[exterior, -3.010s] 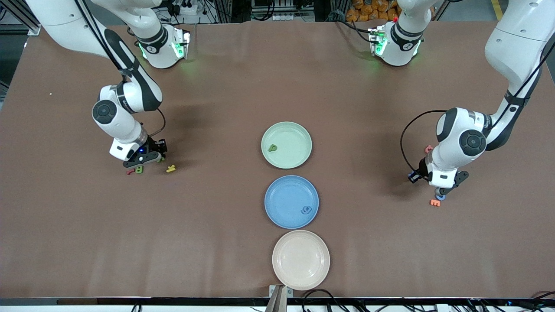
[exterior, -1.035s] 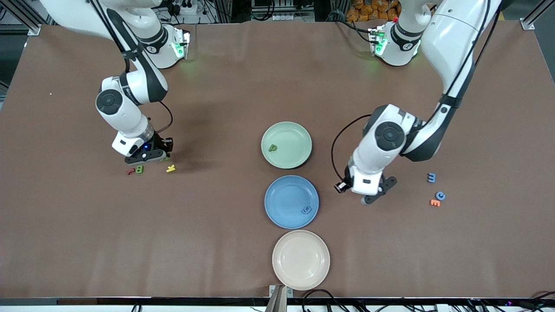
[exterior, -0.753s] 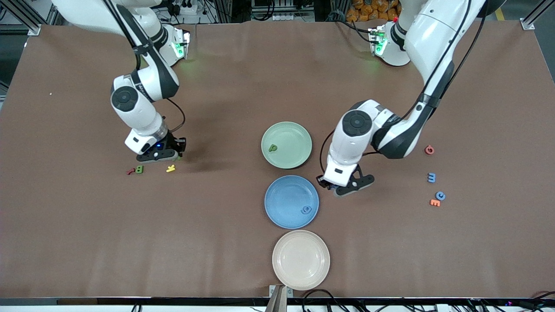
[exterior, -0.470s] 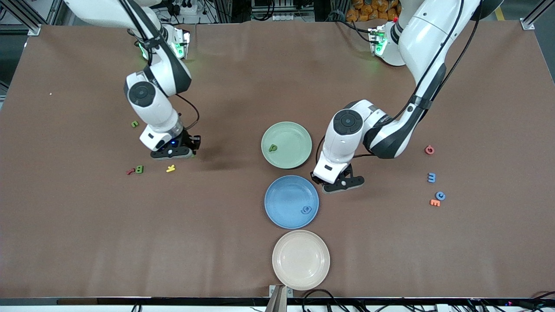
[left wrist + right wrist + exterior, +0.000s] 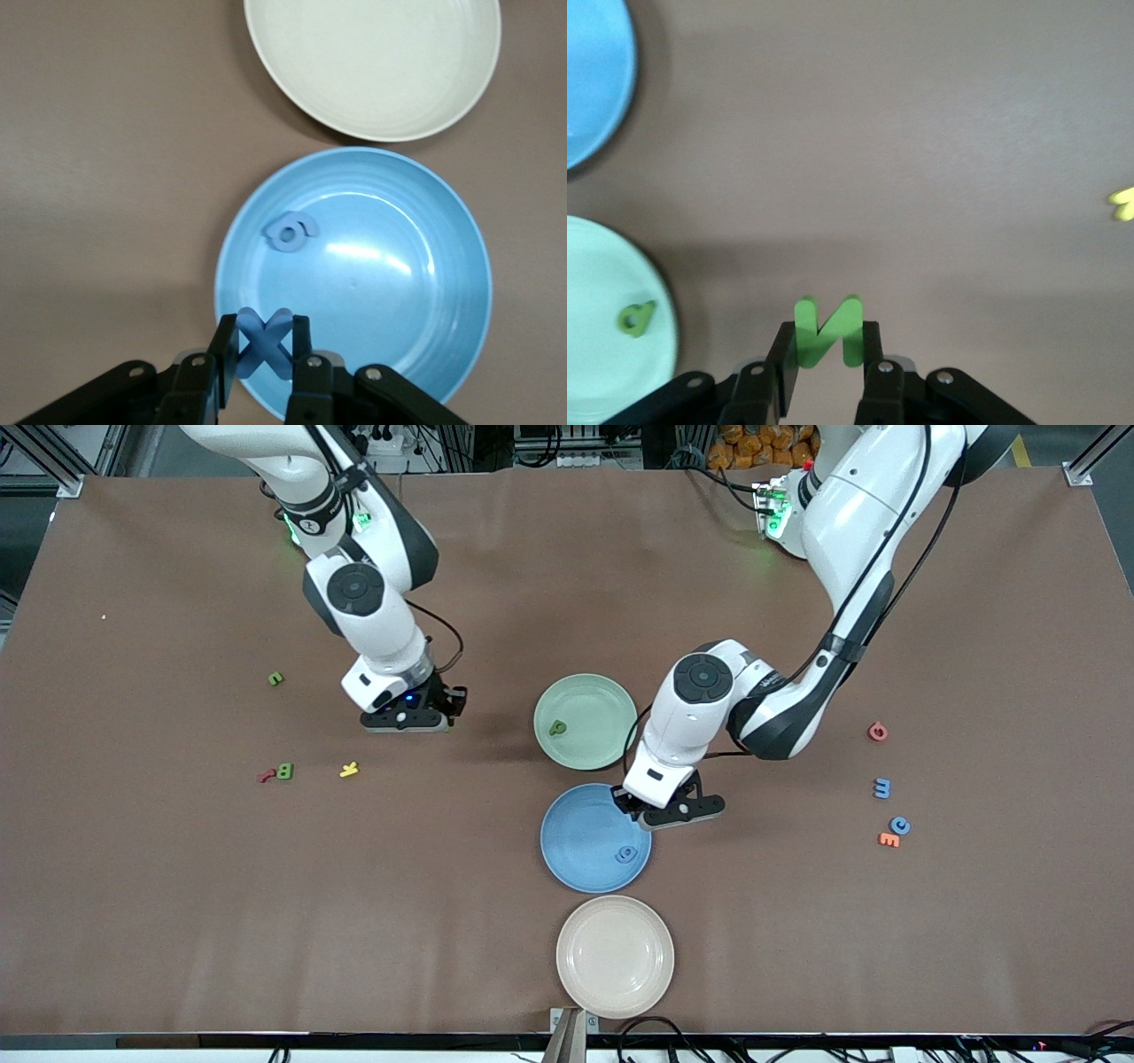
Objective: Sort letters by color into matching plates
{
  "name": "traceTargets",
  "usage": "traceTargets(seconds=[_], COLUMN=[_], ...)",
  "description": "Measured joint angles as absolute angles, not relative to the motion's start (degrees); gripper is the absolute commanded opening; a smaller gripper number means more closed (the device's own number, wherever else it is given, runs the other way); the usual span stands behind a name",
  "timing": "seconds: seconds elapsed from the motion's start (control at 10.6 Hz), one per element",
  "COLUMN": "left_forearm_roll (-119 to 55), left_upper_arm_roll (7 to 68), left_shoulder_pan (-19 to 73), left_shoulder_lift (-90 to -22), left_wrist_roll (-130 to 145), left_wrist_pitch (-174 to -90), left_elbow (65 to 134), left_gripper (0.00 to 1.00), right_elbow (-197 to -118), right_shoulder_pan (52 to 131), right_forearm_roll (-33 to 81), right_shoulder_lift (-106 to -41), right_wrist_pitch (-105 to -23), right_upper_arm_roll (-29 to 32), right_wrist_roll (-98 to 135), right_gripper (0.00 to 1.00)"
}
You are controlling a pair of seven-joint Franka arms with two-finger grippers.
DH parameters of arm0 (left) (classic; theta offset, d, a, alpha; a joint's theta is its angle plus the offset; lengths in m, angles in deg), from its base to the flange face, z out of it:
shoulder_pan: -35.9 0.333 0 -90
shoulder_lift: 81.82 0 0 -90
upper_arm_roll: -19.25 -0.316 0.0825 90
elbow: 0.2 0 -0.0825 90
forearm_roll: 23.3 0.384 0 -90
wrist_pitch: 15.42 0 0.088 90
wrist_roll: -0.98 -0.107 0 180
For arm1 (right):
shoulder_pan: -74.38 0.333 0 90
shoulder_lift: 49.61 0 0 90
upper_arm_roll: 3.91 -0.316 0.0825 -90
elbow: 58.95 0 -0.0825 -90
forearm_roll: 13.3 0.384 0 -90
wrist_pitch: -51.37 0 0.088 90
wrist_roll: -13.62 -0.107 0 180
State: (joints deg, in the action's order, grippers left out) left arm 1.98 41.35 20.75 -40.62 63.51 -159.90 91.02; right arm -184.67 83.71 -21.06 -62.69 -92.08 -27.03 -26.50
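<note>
Blue X point(image 5: 264, 343) pinched tight in left gripper point(image 5: 263, 359), over rim of blue plate point(image 5: 416, 292). Green N point(image 5: 827, 331) clamped in right gripper point(image 5: 829, 354), above bare table point(image 5: 496, 576) beside green plate point(image 5: 602, 735).

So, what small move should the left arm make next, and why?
Probably carry on a little farther over the blue plate, then open. The left gripper grips a blue X right above that plate's rim, not its middle.

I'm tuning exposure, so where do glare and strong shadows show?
Left wrist view: pale glare streaks on the blue plate. Right wrist view: a soft dark shadow band on the table beside the green plate. Front view: diffuse arm shadows on the table, no harsh glare.
</note>
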Motion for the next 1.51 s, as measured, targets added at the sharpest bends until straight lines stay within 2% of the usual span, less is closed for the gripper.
traceTargets(seconds=[0.09,0.19,0.66,1.03,1.51], left_forearm_roll=[1.96,1.94,1.52,1.52,1.52], left_upper_arm_roll=[41.35,41.35,40.68,40.25,41.33], left_shoulder_pan=[20.35,20.26,21.12,26.11,35.78], left_shoulder_lift=[-40.06,-39.72,-39.67,-40.92,-43.51], left_wrist_roll=[64.00,64.25,64.31,58.44,43.01], left_wrist_pitch=[-160.36,-160.54,-160.28,-151.56,-145.58], left_elbow=[90.65,90.18,88.82,87.99,89.45], left_gripper=[0.95,1.00,1.00,1.00,1.00], right_elbow=[-183.57,-182.44,-174.35,-166.80,-163.36], right_shoulder_pan=[84.70,85.64,90.67,94.76,97.96], right_forearm_roll=[-21.05,-21.05,-21.08,-23.46,-29.59], right_shoulder_lift=[-63.59,-64.80,-72.52,-78.30,-84.18], right_wrist_pitch=[-92.02,-92.02,-92.59,-92.76,-92.79], right_upper_arm_roll=[-27.63,-28.05,-28.50,-28.55,-28.59], right_wrist_roll=[-29.15,-31.50,-42.16,-50.24,-58.59], right_gripper=[0.00,0.00,0.00,0.00,0.00])
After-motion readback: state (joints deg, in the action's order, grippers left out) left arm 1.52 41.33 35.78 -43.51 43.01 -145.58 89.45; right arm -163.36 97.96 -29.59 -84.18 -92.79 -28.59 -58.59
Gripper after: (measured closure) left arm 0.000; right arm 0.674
